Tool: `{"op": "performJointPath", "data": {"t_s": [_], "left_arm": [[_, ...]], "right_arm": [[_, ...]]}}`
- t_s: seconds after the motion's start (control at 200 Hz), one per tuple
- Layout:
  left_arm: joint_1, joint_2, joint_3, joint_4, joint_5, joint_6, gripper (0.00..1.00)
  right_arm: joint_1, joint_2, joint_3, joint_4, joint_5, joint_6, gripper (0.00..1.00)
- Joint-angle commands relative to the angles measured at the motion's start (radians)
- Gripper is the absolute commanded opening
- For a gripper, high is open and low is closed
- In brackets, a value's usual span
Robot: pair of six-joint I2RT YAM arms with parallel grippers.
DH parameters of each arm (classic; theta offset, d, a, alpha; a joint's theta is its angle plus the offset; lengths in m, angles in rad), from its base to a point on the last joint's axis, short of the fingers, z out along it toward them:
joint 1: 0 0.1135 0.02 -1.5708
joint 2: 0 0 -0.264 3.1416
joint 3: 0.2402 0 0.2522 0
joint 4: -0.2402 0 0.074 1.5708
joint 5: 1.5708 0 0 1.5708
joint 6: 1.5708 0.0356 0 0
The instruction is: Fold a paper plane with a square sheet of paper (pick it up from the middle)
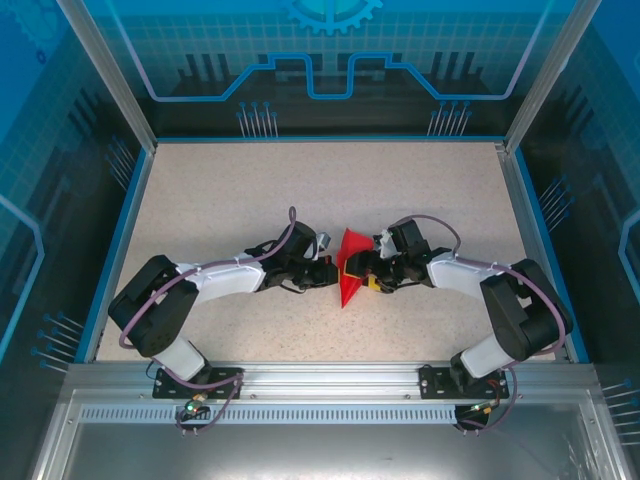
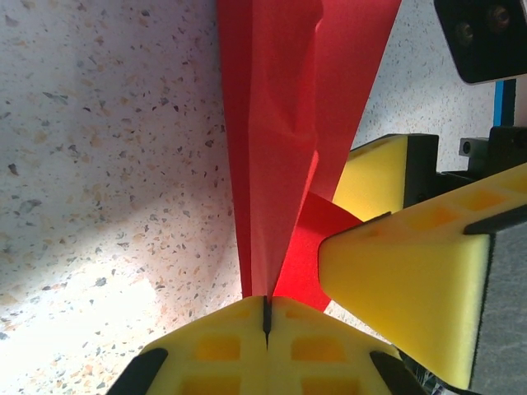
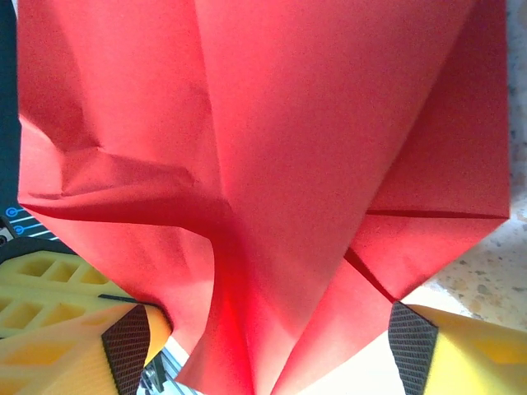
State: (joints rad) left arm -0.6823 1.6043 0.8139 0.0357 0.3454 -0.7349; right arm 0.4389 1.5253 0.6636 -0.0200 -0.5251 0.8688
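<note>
Left tool [image 2: 266,311] closed — right tool [image 3: 270,341] wide

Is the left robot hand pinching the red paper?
Yes, the left gripper has its yellow fingers pressed shut together, with the narrow end of the red paper clamped between them.

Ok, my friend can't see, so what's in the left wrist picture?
A folded red paper narrows down to a point pinched in the shut yellow left gripper at the bottom. The right gripper, also yellow, stands open at the right with a paper flap poking between its fingers, over a speckled table.
</note>
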Motion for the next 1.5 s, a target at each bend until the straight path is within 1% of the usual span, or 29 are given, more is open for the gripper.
{"op": "performJointPath", "data": {"t_s": [0.0,0.15,0.245,0.33,0.48,0.695,0.79,0.86,0.995,1.496], "left_arm": [[0.007,0.015,-0.013,0.009,0.001,-0.004,0.03],[0.009,0.011,-0.017,-0.001,-0.002,0.004,0.03],[0.013,0.006,-0.021,0.003,0.001,0.002,0.03],[0.013,0.003,-0.022,0.001,0.001,0.006,0.03],[0.014,0.001,-0.020,-0.001,0.007,0.008,0.03],[0.014,-0.006,-0.026,-0.001,0.006,0.007,0.03],[0.014,-0.004,-0.029,0.007,0.007,0.003,0.03],[0.015,-0.002,-0.028,0.008,0.007,0.002,0.03],[0.015,0.008,-0.018,0.005,0.012,0.005,0.03],[0.018,0.013,-0.023,0.005,0.014,0.009,0.03]], "right_arm": [[0.017,-0.017,0.008,0.034,-0.027,0.026,0.78],[0.017,-0.044,0.008,0.019,-0.035,0.032,0.77],[0.019,-0.078,0.026,-0.115,0.053,-0.027,0.78],[0.016,-0.089,0.033,-0.180,0.111,-0.064,0.79],[0.015,-0.052,0.054,-0.146,0.126,-0.081,0.80],[0.014,0.024,0.090,-0.084,0.086,-0.093,0.79],[0.014,0.058,0.102,-0.104,0.081,-0.099,0.79],[0.017,0.071,0.092,-0.077,0.060,-0.087,0.79],[0.030,0.072,0.083,-0.058,0.032,-0.073,0.79],[0.025,0.017,0.011,0.048,-0.058,0.025,0.77]]}}
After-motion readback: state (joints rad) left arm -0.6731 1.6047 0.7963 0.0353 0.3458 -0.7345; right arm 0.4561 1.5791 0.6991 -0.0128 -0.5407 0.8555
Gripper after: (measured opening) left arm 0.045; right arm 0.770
